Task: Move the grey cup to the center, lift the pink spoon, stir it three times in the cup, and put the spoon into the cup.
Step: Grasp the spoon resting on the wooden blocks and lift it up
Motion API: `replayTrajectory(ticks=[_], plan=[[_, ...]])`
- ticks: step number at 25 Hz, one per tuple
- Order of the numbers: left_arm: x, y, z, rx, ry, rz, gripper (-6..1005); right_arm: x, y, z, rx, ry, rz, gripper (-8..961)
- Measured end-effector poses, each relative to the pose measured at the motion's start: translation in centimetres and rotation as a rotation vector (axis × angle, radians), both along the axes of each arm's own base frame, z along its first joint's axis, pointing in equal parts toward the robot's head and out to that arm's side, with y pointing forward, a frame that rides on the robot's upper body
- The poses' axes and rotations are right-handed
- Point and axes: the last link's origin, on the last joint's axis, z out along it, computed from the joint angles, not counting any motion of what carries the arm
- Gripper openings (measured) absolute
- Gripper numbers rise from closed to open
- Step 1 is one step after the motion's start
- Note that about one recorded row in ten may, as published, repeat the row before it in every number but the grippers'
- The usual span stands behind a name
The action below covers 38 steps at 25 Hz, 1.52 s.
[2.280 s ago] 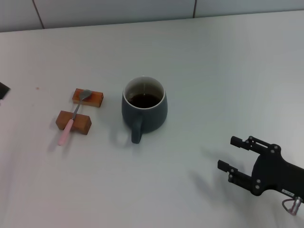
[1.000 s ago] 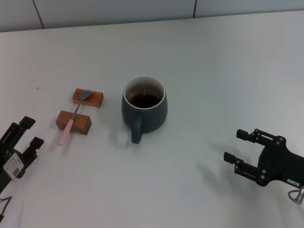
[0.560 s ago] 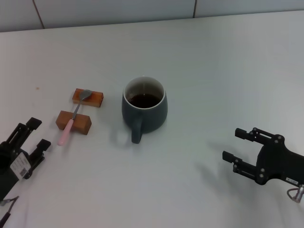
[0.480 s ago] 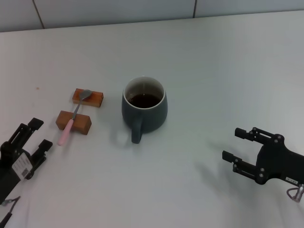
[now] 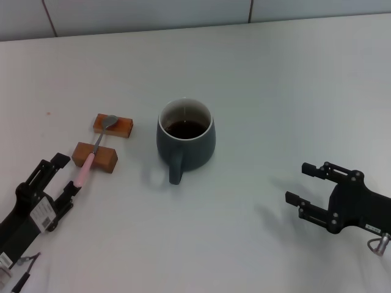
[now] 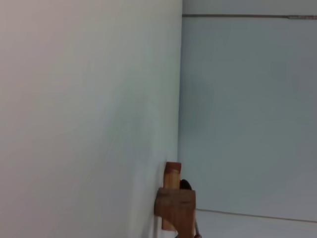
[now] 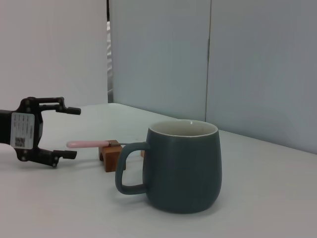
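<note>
My left end effector (image 5: 61,173) is down near the pink spoon (image 5: 93,151), with its fingers spread wide. The tip of the pink handle sits just by the gap between them, and I am not touching it. In the right wrist view I can see the same left end effector (image 7: 59,132) with the handle poking out beside it.

The spoon lies across two wooden blocks (image 5: 95,156). Its grey bowl rests on the far block and its pink handle crosses the near one.

The grey cup (image 5: 185,138) stands about in the middle of the table (image 5: 293,91), with dark drink inside. Its handle points toward me. I think the cup step is done, and picking up the spoon is the step I am on now.

Next, I think I need to slide my fingers around the pink handle and squeeze gently. The handle is thin, so I must line up well or it may slip or roll off the blocks.

My right end effector (image 5: 310,185) waits off to the right, well away from the cup. Its fingers are spread too.

The table is plain white and smooth. Behind it is a pale wall made of panels.
</note>
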Motion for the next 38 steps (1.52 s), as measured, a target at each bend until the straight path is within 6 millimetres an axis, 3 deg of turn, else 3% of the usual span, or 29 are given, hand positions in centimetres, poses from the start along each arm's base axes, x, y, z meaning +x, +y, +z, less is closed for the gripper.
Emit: replayTrajectory(ticks=[38], plan=[[1.9, 1.3, -1.9, 0.021, -0.013, 0.003, 785, -0.9, 0.4, -0.3, -0.023, 0.016, 0.041, 657]])
